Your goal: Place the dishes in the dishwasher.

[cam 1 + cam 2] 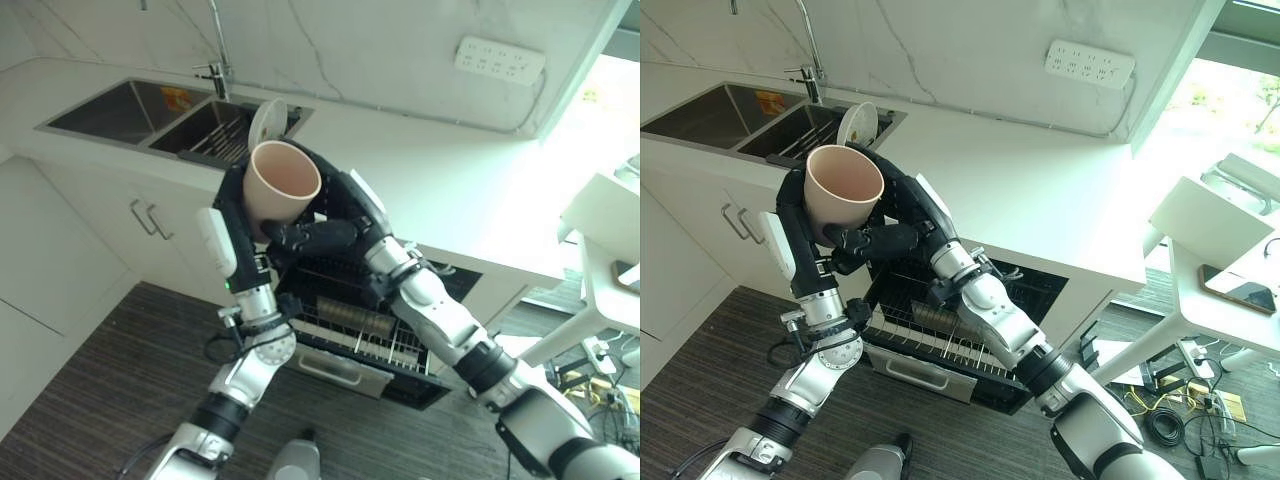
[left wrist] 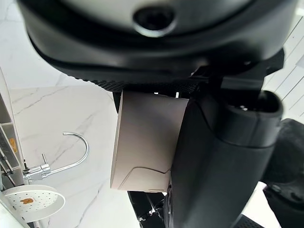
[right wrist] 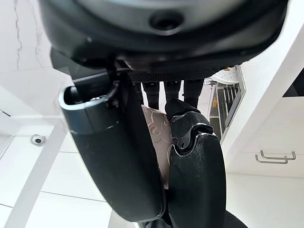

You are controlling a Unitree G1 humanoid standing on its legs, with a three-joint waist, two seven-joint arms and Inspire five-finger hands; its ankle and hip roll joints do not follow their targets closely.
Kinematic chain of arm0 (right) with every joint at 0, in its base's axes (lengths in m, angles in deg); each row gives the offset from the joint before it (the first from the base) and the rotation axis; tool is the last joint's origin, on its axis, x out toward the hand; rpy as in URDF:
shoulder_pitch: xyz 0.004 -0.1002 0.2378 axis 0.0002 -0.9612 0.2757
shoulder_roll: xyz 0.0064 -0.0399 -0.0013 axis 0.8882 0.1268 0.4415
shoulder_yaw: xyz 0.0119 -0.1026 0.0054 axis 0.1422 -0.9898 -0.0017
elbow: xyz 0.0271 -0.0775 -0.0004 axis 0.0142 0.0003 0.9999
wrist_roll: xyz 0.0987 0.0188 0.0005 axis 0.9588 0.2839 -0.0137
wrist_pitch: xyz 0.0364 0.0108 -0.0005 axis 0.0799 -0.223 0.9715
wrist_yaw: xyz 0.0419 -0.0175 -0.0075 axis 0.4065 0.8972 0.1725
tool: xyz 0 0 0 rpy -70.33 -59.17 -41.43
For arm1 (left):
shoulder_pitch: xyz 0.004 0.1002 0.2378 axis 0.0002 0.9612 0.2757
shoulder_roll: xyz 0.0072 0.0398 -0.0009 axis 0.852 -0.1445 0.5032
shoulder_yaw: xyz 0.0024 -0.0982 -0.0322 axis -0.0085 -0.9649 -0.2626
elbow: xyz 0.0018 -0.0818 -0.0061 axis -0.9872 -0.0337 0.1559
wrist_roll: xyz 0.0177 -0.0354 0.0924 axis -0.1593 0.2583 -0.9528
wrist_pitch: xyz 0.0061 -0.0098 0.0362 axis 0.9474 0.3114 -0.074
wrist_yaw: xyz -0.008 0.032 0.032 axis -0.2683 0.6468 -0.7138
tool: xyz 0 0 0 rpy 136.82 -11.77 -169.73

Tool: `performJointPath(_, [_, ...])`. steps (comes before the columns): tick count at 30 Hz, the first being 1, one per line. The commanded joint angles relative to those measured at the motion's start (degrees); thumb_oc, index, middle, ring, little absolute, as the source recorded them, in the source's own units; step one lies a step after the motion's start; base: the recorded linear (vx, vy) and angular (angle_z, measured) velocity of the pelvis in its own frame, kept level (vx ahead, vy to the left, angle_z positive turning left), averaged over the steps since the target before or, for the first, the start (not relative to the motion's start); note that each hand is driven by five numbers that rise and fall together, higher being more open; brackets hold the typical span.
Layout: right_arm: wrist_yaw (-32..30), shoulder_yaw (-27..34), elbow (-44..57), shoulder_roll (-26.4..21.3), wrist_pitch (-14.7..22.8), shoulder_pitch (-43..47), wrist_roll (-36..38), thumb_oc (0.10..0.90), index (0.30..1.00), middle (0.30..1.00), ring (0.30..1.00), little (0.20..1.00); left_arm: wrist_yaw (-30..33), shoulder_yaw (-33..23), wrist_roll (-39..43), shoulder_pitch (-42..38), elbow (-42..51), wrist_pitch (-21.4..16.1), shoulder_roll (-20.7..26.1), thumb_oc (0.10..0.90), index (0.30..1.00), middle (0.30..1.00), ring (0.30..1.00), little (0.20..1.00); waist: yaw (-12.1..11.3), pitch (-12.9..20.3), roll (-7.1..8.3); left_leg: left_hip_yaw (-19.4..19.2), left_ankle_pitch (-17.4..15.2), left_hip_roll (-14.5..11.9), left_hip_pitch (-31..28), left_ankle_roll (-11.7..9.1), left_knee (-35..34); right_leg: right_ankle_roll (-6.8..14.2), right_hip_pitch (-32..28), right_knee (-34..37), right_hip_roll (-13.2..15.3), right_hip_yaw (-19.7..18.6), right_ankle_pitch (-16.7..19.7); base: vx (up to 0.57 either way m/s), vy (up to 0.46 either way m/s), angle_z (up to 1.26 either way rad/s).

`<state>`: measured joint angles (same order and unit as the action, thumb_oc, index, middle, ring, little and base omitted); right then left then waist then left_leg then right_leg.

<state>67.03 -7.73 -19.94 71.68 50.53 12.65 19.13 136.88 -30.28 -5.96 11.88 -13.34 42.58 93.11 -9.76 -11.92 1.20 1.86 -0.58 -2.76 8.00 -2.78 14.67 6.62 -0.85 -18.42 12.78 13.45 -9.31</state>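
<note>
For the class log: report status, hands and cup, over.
Both hands, left hand and right hand, shut on cup, held above open dishwasher rack. Plate stands in sink. Path clear.

Steel sink [image 1: 110,112], chrome faucet [image 1: 215,70], wall socket strip [image 1: 499,60]

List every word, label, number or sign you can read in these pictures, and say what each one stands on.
No text here can be read.
Orange sticker on the sink's inner wall: print too small to read.
Brown mark on the white plate in the sink: a small figure, not legible text.
Cup, held above the open dishwasher by the left robot hand and right robot hand: no lettering visible.
</note>
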Motion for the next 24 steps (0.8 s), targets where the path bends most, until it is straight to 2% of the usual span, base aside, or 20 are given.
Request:
performJointPath(1, [-1.3,1.8,4.5,5.4,11.4,11.9,-3.3,0.4,0.3,0.3,0.3,0.3,-6.8,10.3,-3.6,-8.6,0.1,-3.2,-0.1,0.4,0.3,0.3,0.3,0.3,-0.6,3.0,0.85,-0.4,-12.8,-2.0,-5.7,-0.8,2.5,1.1,1.3,1.2,1.3,-2.1,-2.1,0.0,0.0,0.0])
performJointPath(3, [-4.0,2.5,4.8,5.0,12.5,11.6,-3.8,0.4,0.3,0.3,0.3,0.3,-7.9,11.1,-2.7,-8.7,-0.3,-4.3,-0.1,0.4,0.3,0.3,0.3,0.3,-0.3,2.9,0.76,-0.5,-12.9,-2.0,-5.8,-0.7,2.5,1.1,1.3,1.2,1.2,-2.2,-2.0,0.0,0.0,0.0])
performJointPath(4, [-5.2,3.0,5.0,4.9,12.9,11.4,-4.0,0.4,0.3,0.3,0.3,0.3,-8.3,11.2,-2.6,-8.6,-0.3,-4.9,-0.1,0.552,0.528,0.528,0.528,0.528,-0.2,2.9,0.73,-0.6,-12.9,-2.1,-5.8,-0.7,2.5,1.1,1.3,1.2,1.1,-2.3,-2.0,0.0,0.0,0.0])
performJointPath(5, [-6.3,3.4,5.1,4.8,13.3,11.3,-4.1,0.4,0.3,0.3,0.3,0.3,-8.7,11.5,-2.5,-8.6,-0.3,-5.0,-0.2,0.8,0.9,0.9,0.9,0.9,-0.1,2.9,0.68,-0.7,-12.9,-2.1,-5.8,-0.7,2.5,1.0,1.3,1.2,1.1,-2.3,-2.0,0.0,0.0,0.0])
performJointPath(10, [-12.7,6.1,5.9,4.2,15.8,9.8,-4.5,0.4,0.3,0.3,0.3,0.3,-9.8,12.3,-1.2,-8.2,-0.5,-5.2,0.0,0.8,0.9,0.9,0.9,0.9,0.6,2.7,0.31,-1.1,-13.0,-2.2,-6.0,-0.6,2.5,1.0,1.4,1.2,1.0,-2.6,-1.9,0.0,0.0,0.0])
performJointPath(15, [-15.3,11.2,9.3,1.9,17.3,5.5,-4.1,0.4,0.3,0.3,0.3,0.3,-11.9,11.8,-1.6,-6.7,-0.2,-6.0,1.3,0.8,0.9,0.9,0.9,0.9,2.3,2.5,-0.19,-1.9,-13.3,-2.4,-6.4,-0.4,2.5,0.9,1.6,1.2,0.5,-3.7,-1.9,0.0,0.008,-0.01])
performJointPath(20, [-9.6,15.9,13.8,-2.1,16.7,-3.0,3.1,0.4,0.3,0.3,0.3,0.3,-15.9,9.9,0.3,-2.5,0.8,-6.3,4.0,0.8,0.9,0.9,0.9,0.9,4.3,2.4,-0.55,-3.2,-13.6,-2.6,-6.7,-0.2,2.5,1.0,2.0,1.2,0.0,-5.1,-1.8,0.02,0.029,-0.08])
performJointPath(24, [-2.4,18.0,15.3,-4.4,18.1,-9.9,8.2,0.4,0.3,0.3,0.3,0.3,-17.2,8.4,1.1,1.2,0.6,-7.6,6.0,0.8,0.9,0.9,0.9,0.9,5.6,2.4,-0.78,-4.3,-13.8,-2.9,-6.8,0.0,2.5,1.1,2.4,1.2,-0.3,-5.8,-1.7,0.02,0.018,-0.1])
